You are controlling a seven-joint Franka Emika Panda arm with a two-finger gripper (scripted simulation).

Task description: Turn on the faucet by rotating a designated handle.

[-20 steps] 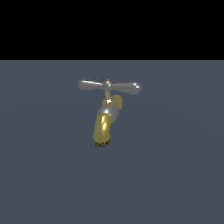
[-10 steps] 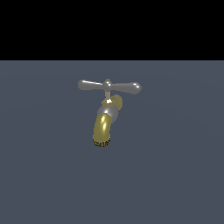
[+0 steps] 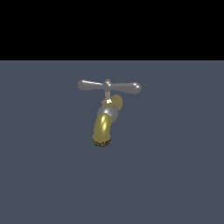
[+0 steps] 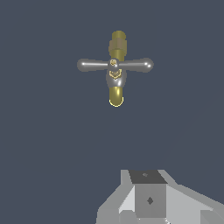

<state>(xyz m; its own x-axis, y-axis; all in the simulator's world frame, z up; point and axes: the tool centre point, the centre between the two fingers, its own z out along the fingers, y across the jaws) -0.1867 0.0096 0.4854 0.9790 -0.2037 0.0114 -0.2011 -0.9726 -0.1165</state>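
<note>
Tabletop (image 3: 39, 175): flat, dark grey, filling the lower part of the exterior view; far edge a straight line against black. Faucet (image 3: 103, 124): brass-gold curved spout, silver collar, dark-rimmed mouth; set near the middle of the tabletop, somewhat toward the far edge, well clear of every corner. Likely rigid, fixed, glossy, therefore slippery; not a part to grasp. Handle (image 3: 109, 86): slim grey crossbar on a thin brass stem above the spout, two arms ending in rounded knobs. Likely light, stiff, turning about the stem; best taken or pushed near one knob, far from the stem, for leverage. Gripper (image 4: 146, 197): only grey housing visible in the wrist view, well apart from the faucet (image 4: 116, 83) and handle (image 4: 114, 65); absent from the exterior view; fingers unseen, so apart or together cannot be told.
</note>
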